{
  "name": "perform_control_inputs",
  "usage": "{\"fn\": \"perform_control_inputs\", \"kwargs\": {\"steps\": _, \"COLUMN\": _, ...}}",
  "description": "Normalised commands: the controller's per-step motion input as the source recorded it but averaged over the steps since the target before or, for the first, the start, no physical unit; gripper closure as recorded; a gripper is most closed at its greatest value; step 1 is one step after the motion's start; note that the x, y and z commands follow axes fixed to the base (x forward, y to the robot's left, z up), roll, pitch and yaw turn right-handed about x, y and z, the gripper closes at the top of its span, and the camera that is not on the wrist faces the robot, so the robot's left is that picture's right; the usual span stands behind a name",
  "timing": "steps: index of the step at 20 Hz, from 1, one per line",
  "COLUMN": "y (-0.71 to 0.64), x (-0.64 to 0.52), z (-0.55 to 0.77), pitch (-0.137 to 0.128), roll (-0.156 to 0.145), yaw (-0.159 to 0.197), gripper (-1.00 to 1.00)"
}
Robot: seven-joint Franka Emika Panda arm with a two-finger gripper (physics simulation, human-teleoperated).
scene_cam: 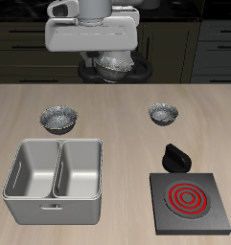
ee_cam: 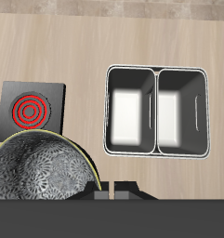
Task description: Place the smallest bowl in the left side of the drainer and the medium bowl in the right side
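While the gripper (scene_cam: 115, 57) hangs high over the back of the table with its jaws pinched on the rim of a crinkly silver bowl, the held bowl (scene_cam: 115, 66) dangles from one edge only, and that is where I would expect trouble: a thin rim grip on shiny metal could let it swing, tip or slip out on the way across. From where I stand I cannot tell whether it is the medium bowl or the largest one, so a wrong pick is a second risk; it would put the wrong bowl in a compartment. The drainer (scene_cam: 54, 196) sits well apart from it, near the table's front edge, with both compartments bare, and the divider between them is narrow, so a drop made off-centre could land the bowl on the divider or the rounded rim and leave it tilted. The smallest bowl (scene_cam: 164, 115) rests upright on the table, farther back than the black stove plate (scene_cam: 160, 222) and apart from everything. By my count there are three bowls: one in the jaws, the smallest, and a wider bowl (scene_cam: 59, 118) just behind the drainer. There is one drainer with two compartments, one stove plate with red rings, one small black knob-like piece (scene_cam: 174, 156) beside it, and one gripper.
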Motion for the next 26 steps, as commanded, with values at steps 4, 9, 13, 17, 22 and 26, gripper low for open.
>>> {"fn": "perform_control_inputs", "kwargs": {"steps": 4, "y": -0.07, "x": 0.23, "z": 0.04, "pitch": -0.004, "roll": 0.01, "yaw": 0.013, "gripper": 1.0}}
{"fn": "perform_control_inputs", "kwargs": {"steps": 9, "y": -0.06, "x": 0.14, "z": 0.07, "pitch": -0.011, "roll": -0.02, "yaw": 0.004, "gripper": 1.0}}
{"fn": "perform_control_inputs", "kwargs": {"steps": 13, "y": -0.16, "x": 0.24, "z": -0.1, "pitch": 0.015, "roll": -0.009, "yaw": -0.015, "gripper": 1.0}}
{"fn": "perform_control_inputs", "kwargs": {"steps": 17, "y": -0.16, "x": 0.17, "z": -0.13, "pitch": 0.015, "roll": -0.038, "yaw": -0.021, "gripper": 1.0}}
{"fn": "perform_control_inputs", "kwargs": {"steps": 22, "y": -0.39, "x": 0.14, "z": -0.11, "pitch": 0.01, "roll": -0.048, "yaw": -0.012, "gripper": 1.0}}
{"fn": "perform_control_inputs", "kwargs": {"steps": 26, "y": -0.27, "x": 0.06, "z": -0.2, "pitch": 0.013, "roll": -0.036, "yaw": -0.017, "gripper": 1.0}}
